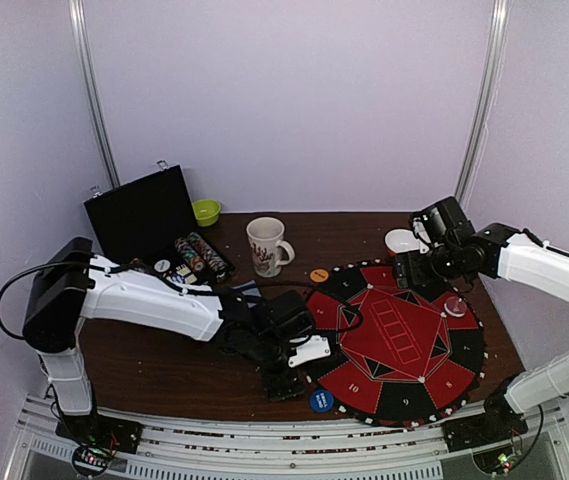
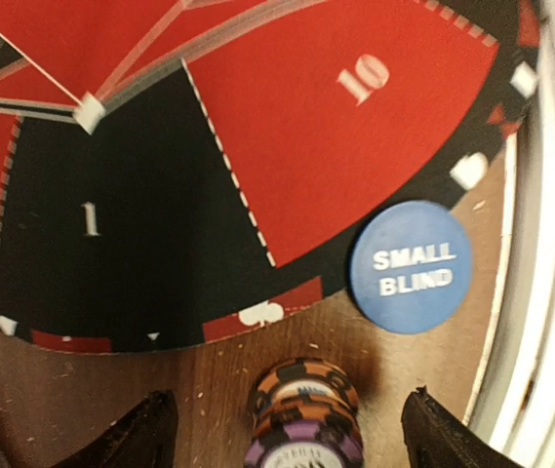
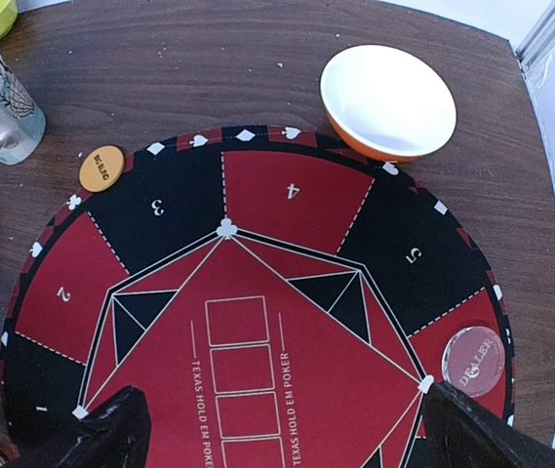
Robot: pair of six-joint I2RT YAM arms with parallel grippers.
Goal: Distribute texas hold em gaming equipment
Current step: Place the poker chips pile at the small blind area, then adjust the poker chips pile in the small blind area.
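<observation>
- Round red-and-black poker mat (image 1: 394, 340) covers the table's right half. Its numbered seats show no cards or chips, so most of the distributing looks left to do.
- Open black case (image 1: 144, 215) at back left holds rows of chips (image 1: 202, 255), apparently not yet handed out.
- Left gripper (image 2: 292, 439) is spread wide, its fingers clear on either side of a short chip stack (image 2: 304, 390). The stack stands on bare table just outside the mat's edge near seats 1 and 10, seemingly one stack delivered.
- Right gripper (image 3: 292, 434) hangs agape and empty above the mat.
- Three button discs sit at the mat's rim: blue small-blind disc (image 2: 412, 268), orange disc (image 3: 101, 169), clear dealer disc (image 3: 473, 359).
</observation>
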